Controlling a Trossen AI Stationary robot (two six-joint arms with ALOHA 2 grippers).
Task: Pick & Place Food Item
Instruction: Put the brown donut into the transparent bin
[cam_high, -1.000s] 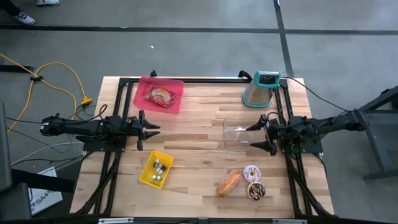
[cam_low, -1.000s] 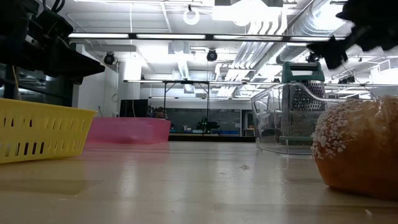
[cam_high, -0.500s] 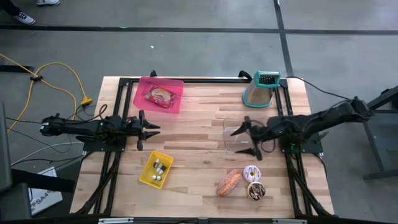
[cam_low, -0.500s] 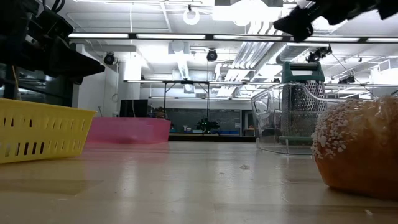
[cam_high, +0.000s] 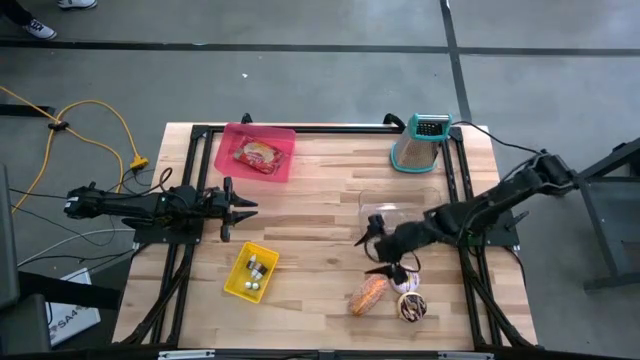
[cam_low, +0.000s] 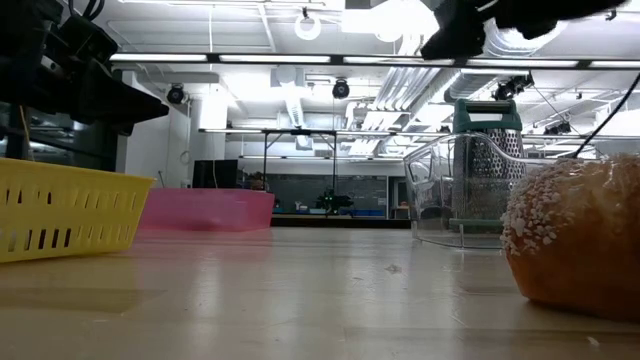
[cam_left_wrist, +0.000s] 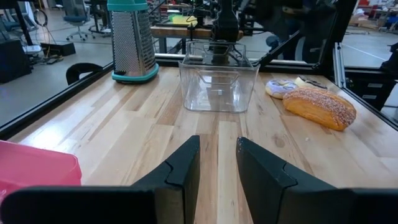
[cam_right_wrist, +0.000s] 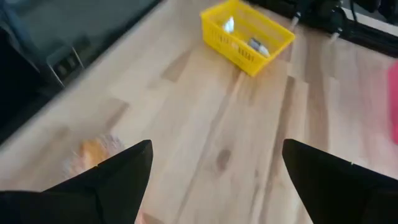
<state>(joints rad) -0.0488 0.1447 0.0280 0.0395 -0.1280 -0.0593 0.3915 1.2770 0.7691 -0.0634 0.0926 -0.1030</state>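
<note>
A sugared bread roll (cam_high: 368, 293) lies on the table near the front edge, with a pink-iced donut (cam_high: 405, 277) and a chocolate donut (cam_high: 411, 307) just to its right. My right gripper (cam_high: 375, 254) hovers open above the table just behind the roll, slanting down, with nothing between its fingers (cam_right_wrist: 214, 180). The roll (cam_right_wrist: 93, 151) shows blurred in the right wrist view. My left gripper (cam_high: 243, 208) waits at the table's left, level, its fingers (cam_left_wrist: 217, 165) a little apart and holding nothing.
A clear plastic container (cam_high: 385, 222) stands just behind my right gripper. A grater (cam_high: 420, 143) is at the far right, a pink tray (cam_high: 256, 152) with a food item at the far left, and a yellow basket (cam_high: 251, 272) at the near left.
My right gripper has swung from beside the clear container toward the table's left and near edge, passing the container's front to a spot just behind the bread roll. It has tipped downward, rolled, and stayed open.
</note>
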